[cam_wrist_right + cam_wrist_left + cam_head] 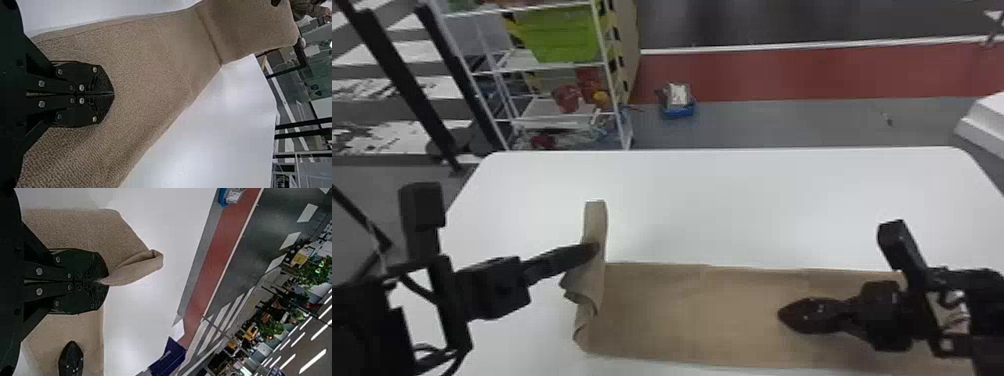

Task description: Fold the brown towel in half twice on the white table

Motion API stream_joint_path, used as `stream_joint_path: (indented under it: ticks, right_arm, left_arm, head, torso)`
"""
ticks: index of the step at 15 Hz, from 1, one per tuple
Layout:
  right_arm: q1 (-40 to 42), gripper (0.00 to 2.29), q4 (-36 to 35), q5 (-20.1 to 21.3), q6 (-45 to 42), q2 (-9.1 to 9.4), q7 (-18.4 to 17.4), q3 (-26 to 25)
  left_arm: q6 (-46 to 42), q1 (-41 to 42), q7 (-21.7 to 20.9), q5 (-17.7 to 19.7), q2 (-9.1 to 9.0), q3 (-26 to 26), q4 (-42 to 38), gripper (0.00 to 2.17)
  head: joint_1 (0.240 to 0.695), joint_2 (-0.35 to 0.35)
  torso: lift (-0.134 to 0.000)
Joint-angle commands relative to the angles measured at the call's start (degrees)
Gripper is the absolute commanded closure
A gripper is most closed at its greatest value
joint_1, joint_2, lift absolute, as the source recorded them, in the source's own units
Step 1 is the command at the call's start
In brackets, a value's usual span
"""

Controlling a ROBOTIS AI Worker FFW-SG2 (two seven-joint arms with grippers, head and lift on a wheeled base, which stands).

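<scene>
L claw [594, 247]: pts R, clamped on towel [692, 315]
R claw [784, 315]: pts L, tips together
towel axis: long way L–R, L end up

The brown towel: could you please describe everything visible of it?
The brown towel is plain, soft-looking fabric with faint creases. Most lies as a long, flat strip on the white table. Its left end is lifted and rumpled, pinched by the left gripper; the right gripper is over it, contact unclear.
</scene>
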Motion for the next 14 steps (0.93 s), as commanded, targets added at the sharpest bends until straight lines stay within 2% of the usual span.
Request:
stream_joint_path:
  ticks: [1,11,14]
  right_arm:
    - [-1.48,2.02,2.01,-0.15,0.10,1.43,-0.09,1.68]
    - [-8.16,2.02,9.83,-0.06,-0.78,9.43,-1.76,7.48]
    - [-8.60,2.02,11.06,-0.15,-1.48,10.75,-2.64,8.97]
  left_arm:
    - [0.42,-0.27,-0.09,0.26,-0.24,-0.08,-0.61,1.33]
    - [0.42,-0.27,-0.09,1.58,-0.24,-0.17,-2.37,1.33]
    - [0.42,-0.18,-0.09,1.49,-0.24,-0.17,-2.37,1.33]
  head:
    - [0.695,0.148]
    - [0.695,0.262]
    - [0.695,0.289]
  torso:
    - [-0.124]
    - [-0.124]
    - [-0.124]
